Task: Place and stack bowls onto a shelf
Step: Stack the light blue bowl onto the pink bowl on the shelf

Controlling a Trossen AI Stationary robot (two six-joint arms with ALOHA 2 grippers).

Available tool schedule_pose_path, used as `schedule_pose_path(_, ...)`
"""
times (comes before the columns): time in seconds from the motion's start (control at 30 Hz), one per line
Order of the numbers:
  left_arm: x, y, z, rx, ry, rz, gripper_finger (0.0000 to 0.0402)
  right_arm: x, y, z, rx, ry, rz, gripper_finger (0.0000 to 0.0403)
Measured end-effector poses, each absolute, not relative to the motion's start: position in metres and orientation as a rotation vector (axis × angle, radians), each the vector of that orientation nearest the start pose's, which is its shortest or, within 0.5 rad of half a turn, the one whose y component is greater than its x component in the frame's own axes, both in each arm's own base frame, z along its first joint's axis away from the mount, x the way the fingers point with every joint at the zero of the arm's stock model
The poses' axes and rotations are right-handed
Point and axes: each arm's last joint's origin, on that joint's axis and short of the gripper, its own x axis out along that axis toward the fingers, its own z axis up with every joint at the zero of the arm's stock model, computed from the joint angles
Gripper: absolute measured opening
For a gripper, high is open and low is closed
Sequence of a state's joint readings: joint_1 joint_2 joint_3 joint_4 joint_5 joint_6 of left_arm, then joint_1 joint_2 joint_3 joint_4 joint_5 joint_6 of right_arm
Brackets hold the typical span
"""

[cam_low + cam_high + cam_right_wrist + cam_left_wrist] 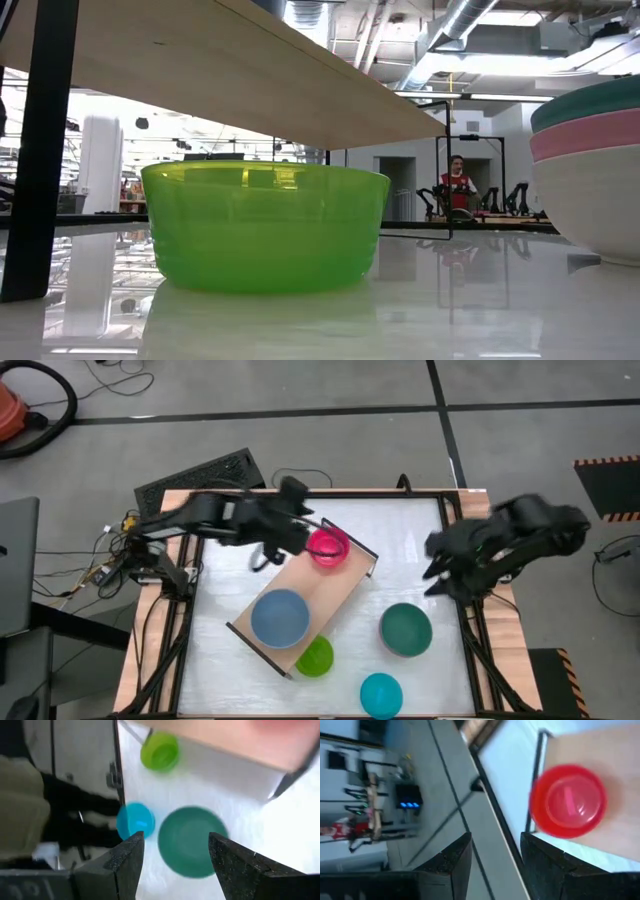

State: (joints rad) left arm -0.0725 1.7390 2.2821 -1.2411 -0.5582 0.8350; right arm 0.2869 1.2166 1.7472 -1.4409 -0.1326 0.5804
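Observation:
The light-wood shelf (320, 595) stands slantwise in the middle of the table. A blue bowl (280, 617) sits on its near end and a small red bowl (328, 546) on its far end. My left gripper (290, 545) is open and empty, just left of the red bowl (568, 801). My right gripper (437, 575) is open and empty, above the table's right side, up and to the far side of the teal bowl (192, 841). A lime green bowl (265, 225) rests on the table, partly under the shelf's near end (250, 70).
The teal bowl (405, 629) tops a stack with a pink and a cream bowl (590, 165) on the table, right of the shelf. A small cyan bowl (381, 695) stands near the front edge. A black metal frame (40, 150) carries the shelf's end.

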Motion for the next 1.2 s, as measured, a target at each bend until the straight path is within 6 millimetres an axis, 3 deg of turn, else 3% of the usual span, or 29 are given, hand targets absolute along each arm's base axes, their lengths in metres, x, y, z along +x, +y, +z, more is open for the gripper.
schedule_pose_path(0.17,0.270,-0.014,0.513,0.840,0.686,0.222,0.0154,0.199,0.093,0.421,0.466,1.057,0.182,0.0246)
schedule_pose_path(0.4,0.226,-0.016,0.541,0.626,0.473,0.125,0.0153,0.234,0.181,0.387,0.530,1.095,0.315,0.0246)
schedule_pose_path(0.67,0.213,-0.015,0.547,0.590,0.436,0.117,0.0153,0.248,0.259,0.308,0.744,1.408,-0.025,0.0246)
schedule_pose_path(0.87,0.215,-0.016,0.545,0.604,0.442,0.094,0.0153,0.252,0.287,0.266,0.935,1.499,-0.330,0.0246)
schedule_pose_path(1.2,0.216,-0.016,0.545,0.607,0.446,0.089,0.0153,0.257,0.296,0.227,1.007,1.514,-0.644,0.0246)
